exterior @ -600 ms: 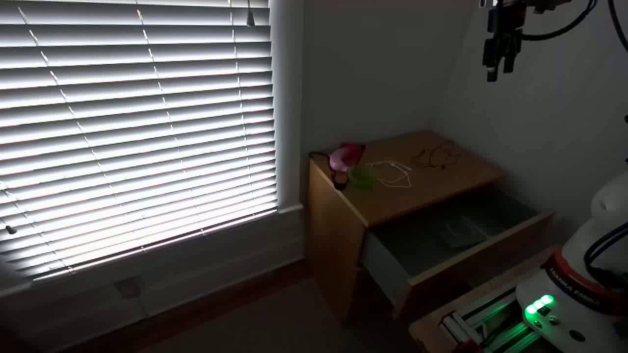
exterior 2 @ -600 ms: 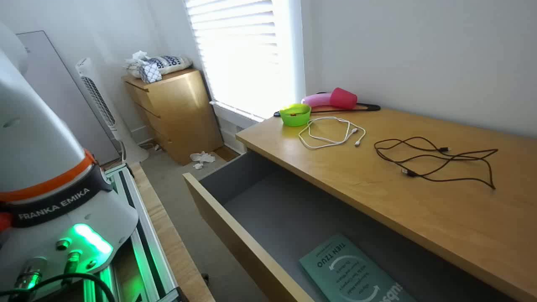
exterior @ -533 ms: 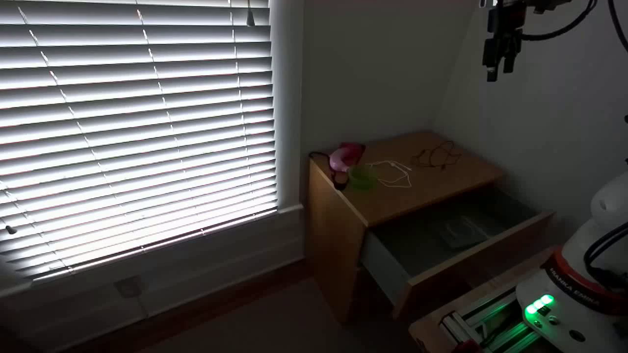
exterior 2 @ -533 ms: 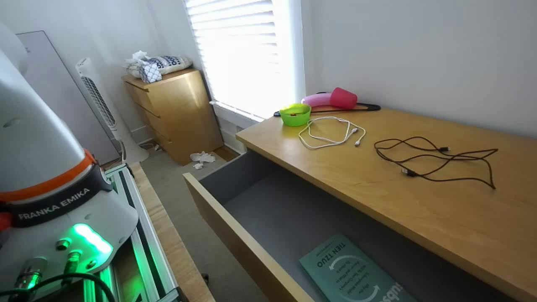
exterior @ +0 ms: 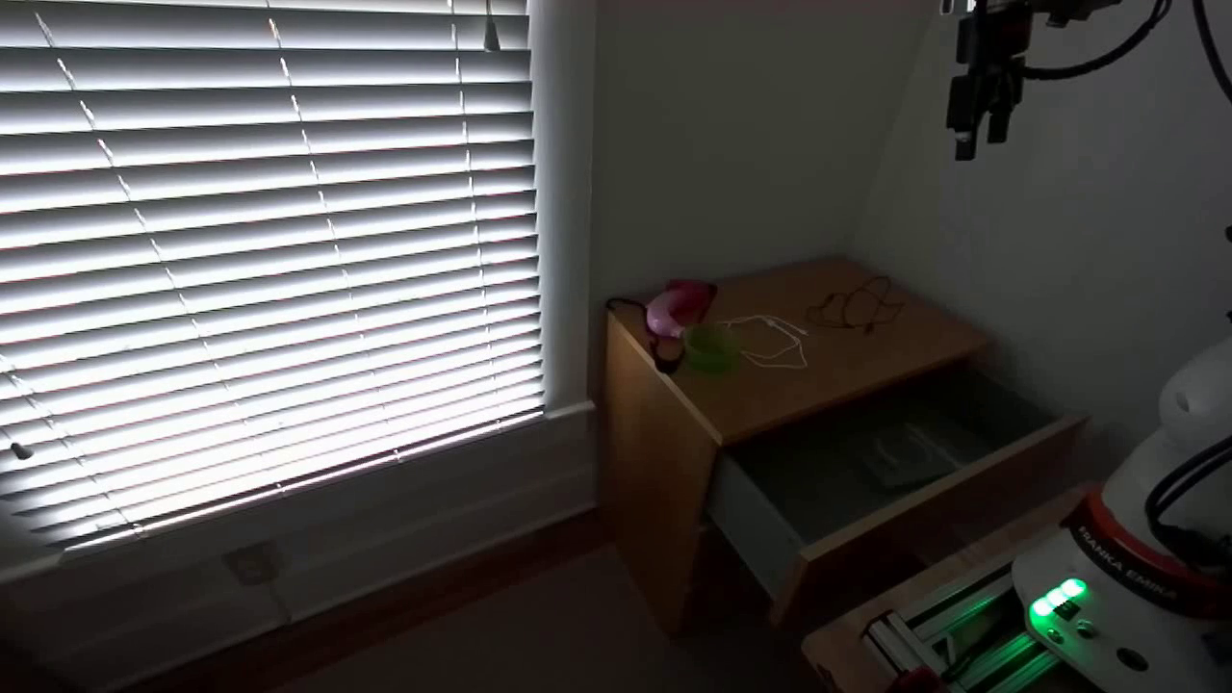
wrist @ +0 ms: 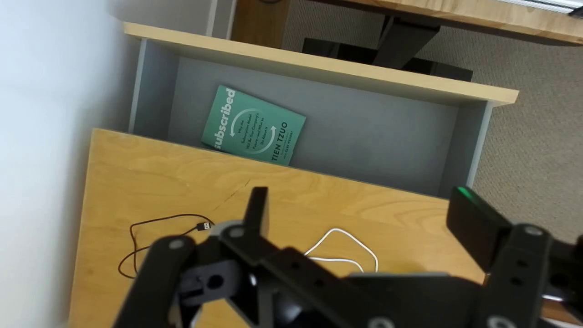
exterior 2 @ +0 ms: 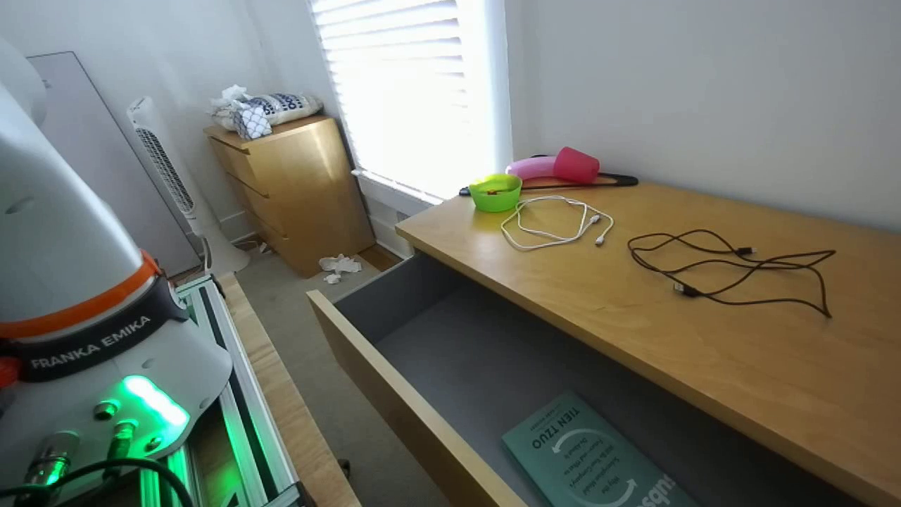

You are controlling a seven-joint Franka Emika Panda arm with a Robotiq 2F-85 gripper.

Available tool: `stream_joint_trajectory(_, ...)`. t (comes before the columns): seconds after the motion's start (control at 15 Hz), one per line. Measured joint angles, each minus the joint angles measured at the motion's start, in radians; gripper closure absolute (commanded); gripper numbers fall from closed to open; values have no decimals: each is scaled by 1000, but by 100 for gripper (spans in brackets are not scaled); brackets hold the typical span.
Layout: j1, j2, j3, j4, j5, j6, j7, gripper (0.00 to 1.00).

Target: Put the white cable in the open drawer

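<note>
The white cable (exterior 2: 538,246) lies in loose loops on the wooden cabinet top beside a green bowl. It also shows as a thin pale loop in an exterior view (exterior: 775,366). The open drawer (exterior 2: 450,352) is pulled out below the cabinet top, with a teal book inside; it shows whole in the wrist view (wrist: 373,132). My gripper (exterior: 982,142) hangs high above the cabinet. In the wrist view my gripper (wrist: 358,198) is open, its fingers wide apart with nothing between them. Part of the white cable (wrist: 335,229) shows below, the rest hidden by the gripper.
A green bowl (exterior 2: 495,193) and a pink object (exterior 2: 577,164) with a black strap stand at the window end of the top. A dark cable (exterior 2: 732,303) lies at the other end. The teal book (wrist: 253,125) lies near one drawer end.
</note>
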Motion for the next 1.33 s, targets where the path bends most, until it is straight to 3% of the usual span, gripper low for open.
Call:
stream_joint_trajectory(0.6, 16, 35, 0, -28, 16, 47, 1, 0)
stream_joint_trajectory(1.33, 12, 259, -31, -203, 71, 577, -23, 0)
